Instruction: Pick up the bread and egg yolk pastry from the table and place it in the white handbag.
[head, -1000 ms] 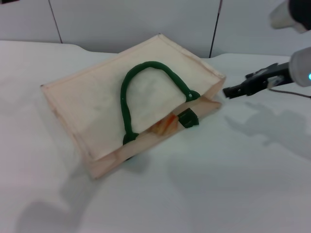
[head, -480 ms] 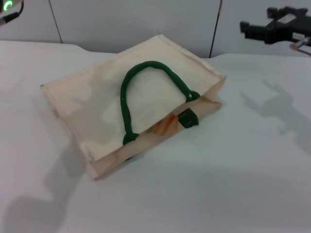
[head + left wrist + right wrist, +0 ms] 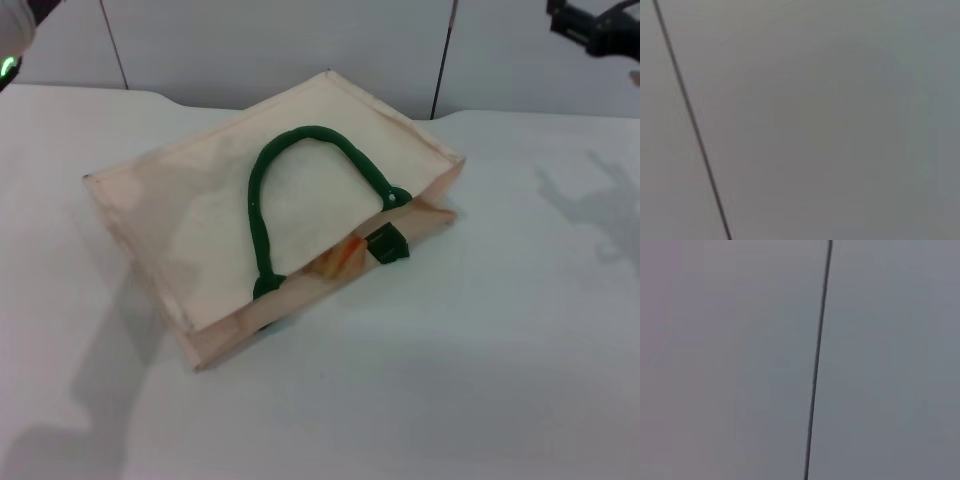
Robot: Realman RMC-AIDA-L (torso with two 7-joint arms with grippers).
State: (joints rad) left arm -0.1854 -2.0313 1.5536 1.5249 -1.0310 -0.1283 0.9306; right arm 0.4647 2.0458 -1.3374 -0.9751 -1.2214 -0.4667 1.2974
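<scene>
The white handbag lies on its side on the table, left of centre, its mouth facing front right. One dark green handle arches over its upper face. An orange-striped piece of the bread shows just inside the mouth. The egg yolk pastry is hidden. My right gripper is high at the far right corner, well clear of the bag and partly cut off by the picture's edge. Only a bit of my left arm shows at the far left corner. Both wrist views show just a grey wall with a dark seam.
The white table spreads around the bag, with arm shadows at the right and front left. A grey panelled wall stands behind the table's far edge.
My right gripper has risen from beside the bag's mouth up to the far right corner. My left arm has come into view at the far left corner. The bag has not moved.
</scene>
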